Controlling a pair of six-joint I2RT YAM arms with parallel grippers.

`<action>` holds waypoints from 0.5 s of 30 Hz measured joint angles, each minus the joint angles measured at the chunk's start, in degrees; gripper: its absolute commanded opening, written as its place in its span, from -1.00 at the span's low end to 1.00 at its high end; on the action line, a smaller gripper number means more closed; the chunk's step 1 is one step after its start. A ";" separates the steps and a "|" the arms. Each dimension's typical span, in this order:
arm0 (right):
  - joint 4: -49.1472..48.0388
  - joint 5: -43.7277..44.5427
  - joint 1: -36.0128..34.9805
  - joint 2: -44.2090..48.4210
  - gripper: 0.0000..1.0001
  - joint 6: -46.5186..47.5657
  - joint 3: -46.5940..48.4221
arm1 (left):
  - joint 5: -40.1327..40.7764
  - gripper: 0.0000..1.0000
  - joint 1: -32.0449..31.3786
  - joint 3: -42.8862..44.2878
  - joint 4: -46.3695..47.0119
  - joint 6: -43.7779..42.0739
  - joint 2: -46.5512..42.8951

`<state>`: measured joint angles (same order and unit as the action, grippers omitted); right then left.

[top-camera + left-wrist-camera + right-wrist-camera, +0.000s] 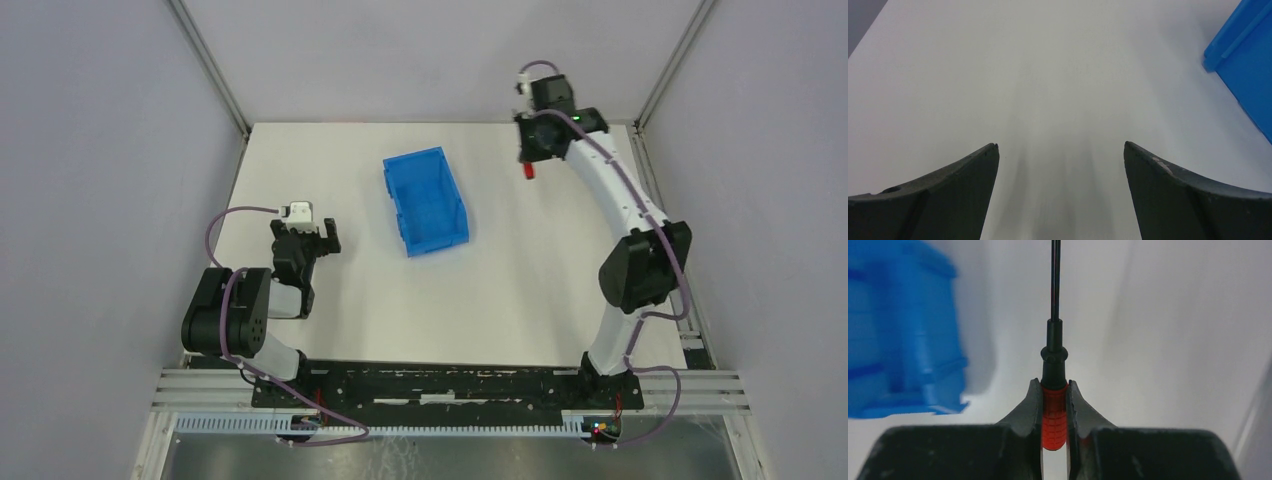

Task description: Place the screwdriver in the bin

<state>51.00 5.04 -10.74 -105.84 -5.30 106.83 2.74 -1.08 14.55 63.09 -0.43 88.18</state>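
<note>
The blue bin [427, 200] stands on the white table, a little left of the middle. My right gripper [527, 165] is raised over the far right of the table, to the right of the bin. It is shut on the red handle of the screwdriver [1054, 415]; the black shaft points straight out ahead of the fingers. A bit of red handle [528, 171] shows below the gripper in the top view. The bin is blurred at the left of the right wrist view [898, 335]. My left gripper [322, 238] is open and empty, low over the table left of the bin.
The bin's corner [1243, 65] shows at the right of the left wrist view. Grey walls and metal frame posts [210, 65] close the table on three sides. The arm bases sit on a black rail [440, 385] at the near edge.
</note>
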 measured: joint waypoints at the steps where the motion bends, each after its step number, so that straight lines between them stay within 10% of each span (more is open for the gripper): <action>1: -1.40 -0.20 -4.28 -0.46 -1.00 -0.07 0.70 | 0.00 1.00 0.00 0.00 0.00 0.00 0.00; 7: -9.44 -1.16 -25.99 -6.32 -1.00 1.42 6.12 | 0.00 1.00 0.00 0.00 -0.02 0.00 0.00; 15: -11.74 0.11 -27.89 -16.02 -0.96 4.74 6.58 | 0.00 1.00 0.00 0.00 0.00 0.00 0.00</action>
<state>39.27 5.15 -38.63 -121.86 -0.56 113.40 2.74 -1.08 14.55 63.09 -0.43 88.18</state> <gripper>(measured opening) 0.165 0.997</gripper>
